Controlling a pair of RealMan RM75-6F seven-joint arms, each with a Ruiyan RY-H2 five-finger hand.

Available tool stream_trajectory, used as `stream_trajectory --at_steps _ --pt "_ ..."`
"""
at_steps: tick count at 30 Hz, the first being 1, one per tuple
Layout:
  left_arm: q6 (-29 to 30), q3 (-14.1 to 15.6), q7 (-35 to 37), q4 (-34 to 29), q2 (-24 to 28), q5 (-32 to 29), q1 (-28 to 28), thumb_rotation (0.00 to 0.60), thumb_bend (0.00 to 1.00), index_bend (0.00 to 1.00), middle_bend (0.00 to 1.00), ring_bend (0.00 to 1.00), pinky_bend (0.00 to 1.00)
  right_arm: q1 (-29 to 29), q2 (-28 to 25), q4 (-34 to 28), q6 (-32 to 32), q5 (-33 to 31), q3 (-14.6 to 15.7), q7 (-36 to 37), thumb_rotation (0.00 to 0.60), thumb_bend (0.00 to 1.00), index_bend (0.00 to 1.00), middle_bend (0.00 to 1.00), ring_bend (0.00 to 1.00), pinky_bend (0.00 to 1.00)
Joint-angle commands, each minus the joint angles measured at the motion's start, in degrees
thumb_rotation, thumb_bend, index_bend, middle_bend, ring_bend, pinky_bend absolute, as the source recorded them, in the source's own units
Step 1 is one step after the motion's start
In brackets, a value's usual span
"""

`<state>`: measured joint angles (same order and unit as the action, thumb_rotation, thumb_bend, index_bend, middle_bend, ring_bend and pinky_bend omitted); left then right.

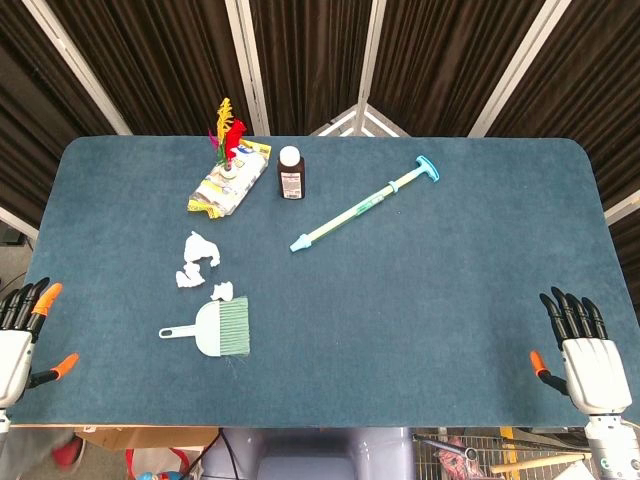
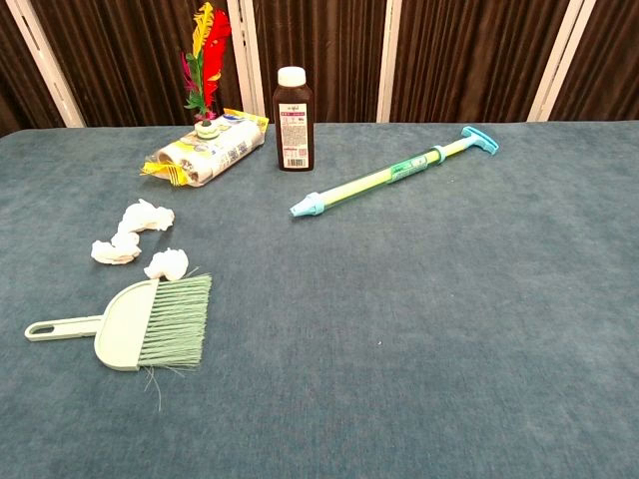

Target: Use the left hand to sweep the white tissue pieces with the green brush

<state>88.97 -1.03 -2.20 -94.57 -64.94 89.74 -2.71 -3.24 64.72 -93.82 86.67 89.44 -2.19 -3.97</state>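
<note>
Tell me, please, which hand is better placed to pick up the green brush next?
The left hand. It rests open at the table's left edge, and the green brush lies on that same side, its handle pointing towards it. The right hand sits at the far right edge, much further away.

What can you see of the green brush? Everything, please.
The green brush is pale green, plastic by its look: a thin handle with a hole at its end, a flat fan-shaped head and green bristles, some stray ones sticking out. It lies flat on the blue table, handle towards the left edge. No hand holds it. One tissue piece lies close by its bristles; contact is unclear.
</note>
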Motion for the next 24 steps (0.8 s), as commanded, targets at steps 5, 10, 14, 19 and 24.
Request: stream_trajectory --at_steps 5,10,14,19,24 --pt "-0.3 0.1 -0.6 -0.1 0.0 -0.1 0.0 0.600 0.04 0.00 0.00 0.00 0.02 0.0 0.0 0.0 0.1 0.1 0.0 0.0 0.600 0.38 0.00 0.00 0.00 0.00" --pt "-1.1 0.2 -1.5 -0.3 0.1 -0.7 -0.2 0.600 0.04 0.00 0.13 0.15 0.23 0.0 0.0 -0.2 0.1 0.1 0.0 0.1 0.600 0.38 0.00 0.00 0.00 0.00" --pt "-2.0 -0.9 -4.1 -1.5 -0.1 -2.1 -1.1 0.600 0.10 0.07 0.70 0.74 0.79 -0.1 0.0 -0.2 -0.3 -0.1 0.0 0.1 0.600 0.38 0.00 0.00 0.00 0.00" --pt "-9.3 -2.2 -8.6 -5.5 -0.1 -7.6 -4.3 0.600 0.20 0.36 0.99 1.00 1.00 -0.2 -0.1 -0.2 -0.4 -0.1 0.0 0.6 0.600 0.38 0.00 0.00 0.00 0.00" --pt "-15.9 -3.7 -14.9 -9.0 -1.7 -14.6 -7.8 0.600 0.27 0.47 1.00 1.00 1.00 -0.2 -0.2 -0.3 -0.4 0.1 0.1 1.0 0.600 0.38 0.00 0.00 0.00 0.00"
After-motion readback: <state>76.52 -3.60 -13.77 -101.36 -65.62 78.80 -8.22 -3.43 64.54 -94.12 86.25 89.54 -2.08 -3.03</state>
